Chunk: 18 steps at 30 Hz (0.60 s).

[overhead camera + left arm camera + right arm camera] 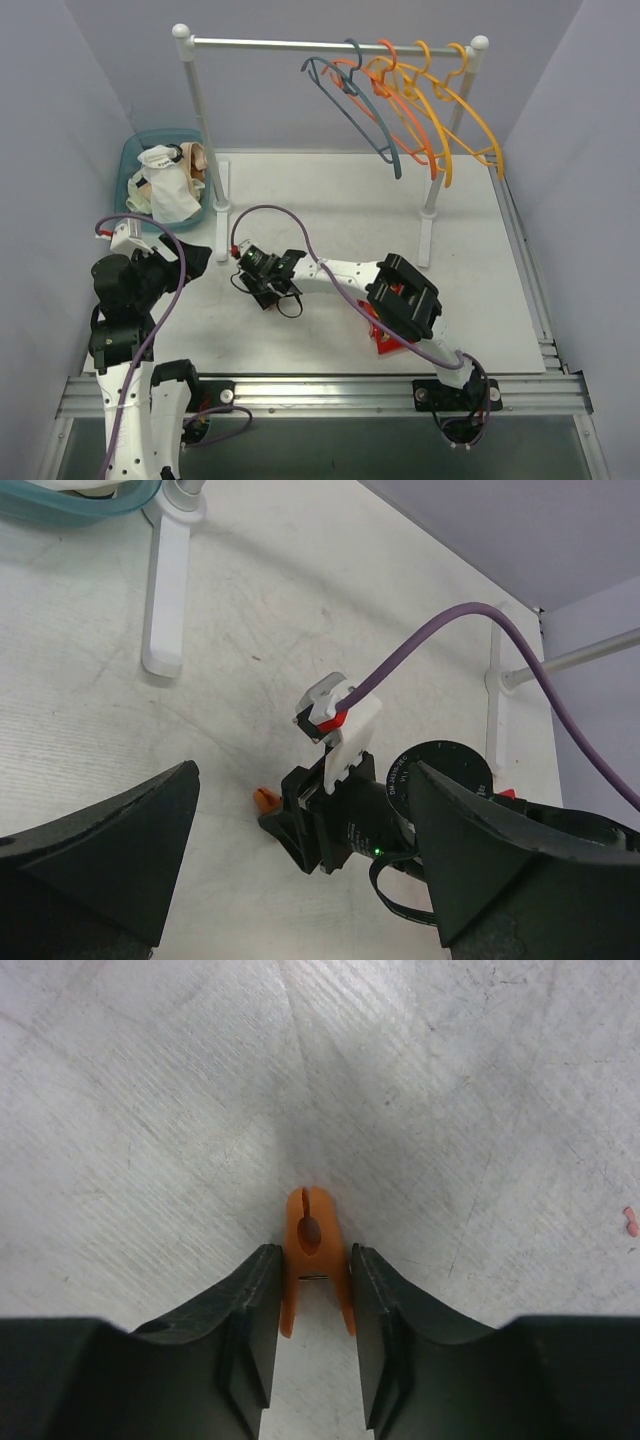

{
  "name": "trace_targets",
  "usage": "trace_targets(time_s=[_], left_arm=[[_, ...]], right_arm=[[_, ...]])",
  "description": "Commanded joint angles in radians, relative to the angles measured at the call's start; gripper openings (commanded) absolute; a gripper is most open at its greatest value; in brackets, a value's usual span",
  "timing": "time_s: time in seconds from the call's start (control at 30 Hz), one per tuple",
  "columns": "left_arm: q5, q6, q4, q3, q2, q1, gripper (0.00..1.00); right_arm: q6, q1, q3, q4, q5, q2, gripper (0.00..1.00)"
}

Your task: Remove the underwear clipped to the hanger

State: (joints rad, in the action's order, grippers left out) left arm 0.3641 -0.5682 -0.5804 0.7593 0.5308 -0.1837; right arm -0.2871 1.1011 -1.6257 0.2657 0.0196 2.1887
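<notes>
White and cream fabric pieces lie heaped in the teal basket at the back left; I cannot tell the briefs apart there. Several hangers hang bare on the rack. My right gripper is low over the table left of centre, shut on an orange clothespin held between its fingers. The clothespin also shows in the left wrist view. My left gripper is open and empty, just left of the right gripper, with its fingers wide apart.
The rack's two white feet stand on the table. A peach-tan cloth lies in the basket. A red object sits under my right arm. Purple cables loop over both arms.
</notes>
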Motion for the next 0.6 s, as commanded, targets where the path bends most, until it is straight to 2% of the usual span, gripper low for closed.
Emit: trace_targets(time_s=[0.0, 0.17, 0.4, 0.47, 0.57], left_arm=[[0.009, 0.004, 0.016, -0.002, -0.014, 0.003, 0.94], [0.010, 0.001, 0.011, -0.011, -0.020, 0.001, 0.94], [0.018, 0.001, 0.011, -0.002, -0.012, 0.003, 0.94], [0.022, 0.002, 0.013, 0.000, -0.005, 0.001, 0.94], [0.035, -0.002, 0.017, -0.002, 0.003, 0.003, 0.94]], right_arm=[[-0.023, 0.011, 0.041, 0.040, -0.014, -0.038, 0.28], [-0.041, 0.011, 0.150, 0.037, 0.031, -0.138, 0.09], [-0.079, 0.066, 0.436, 0.015, 0.126, -0.517, 0.02], [-0.115, 0.085, 0.540, 0.013, 0.172, -0.602, 0.00], [-0.200, 0.109, 0.672, 0.049, 0.297, -0.836, 0.00]])
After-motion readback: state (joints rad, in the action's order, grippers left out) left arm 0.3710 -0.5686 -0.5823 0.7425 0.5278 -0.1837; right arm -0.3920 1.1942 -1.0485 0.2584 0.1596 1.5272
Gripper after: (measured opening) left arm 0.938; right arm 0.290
